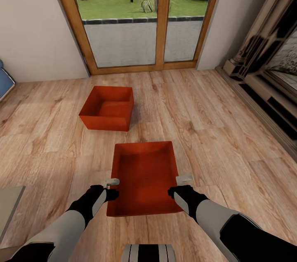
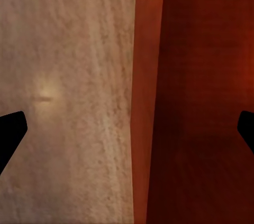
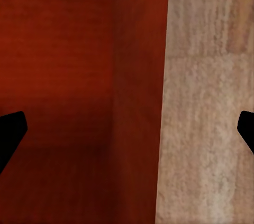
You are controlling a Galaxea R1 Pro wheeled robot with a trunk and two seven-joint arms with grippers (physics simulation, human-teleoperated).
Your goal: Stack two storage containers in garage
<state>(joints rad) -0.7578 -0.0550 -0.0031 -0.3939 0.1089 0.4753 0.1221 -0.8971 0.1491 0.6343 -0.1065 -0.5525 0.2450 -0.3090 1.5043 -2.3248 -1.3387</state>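
Nearest of the two storage containers, the near container (image 1: 144,175) lies on the wood-plank floor (image 1: 214,130) of the living room, framed by both arms. At its left wall the left gripper (image 1: 112,182) is held with jaws apart, straddling that wall in the left wrist view, one fingertip (image 2: 10,131) outside. At the right wall the right gripper (image 1: 184,179) is likewise spread across the wall. For a sound lift, both should be closed on the walls together and raised level. Two containers are counted: this one and the far container (image 1: 108,107), well apart, nearer the glass doors (image 1: 136,15).
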